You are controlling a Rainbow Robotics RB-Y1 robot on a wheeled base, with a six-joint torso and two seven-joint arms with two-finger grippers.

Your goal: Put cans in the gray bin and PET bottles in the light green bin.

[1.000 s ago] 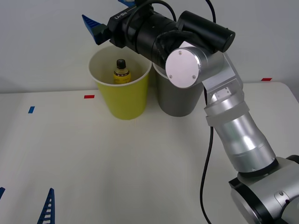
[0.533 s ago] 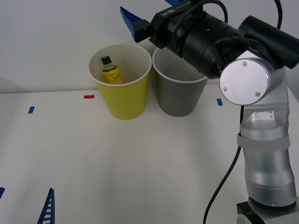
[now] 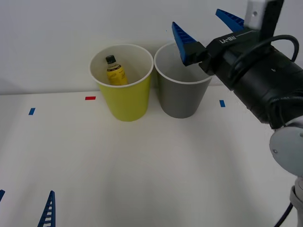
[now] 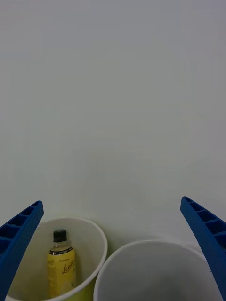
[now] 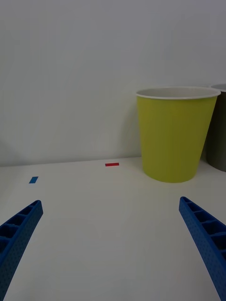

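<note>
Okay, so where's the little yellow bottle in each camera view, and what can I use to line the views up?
Front view: the PET bottle leans inside the light green bin, left of the gray bin.
Right wrist view: it stands inside the same bin, between the open right gripper fingers.
Left wrist view: hidden behind the bin's wall.
Shared landmark: the light green bin.

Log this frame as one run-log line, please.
PET bottle inside light green bin | gray bin beside | right gripper open, raised | left gripper open, low
</note>
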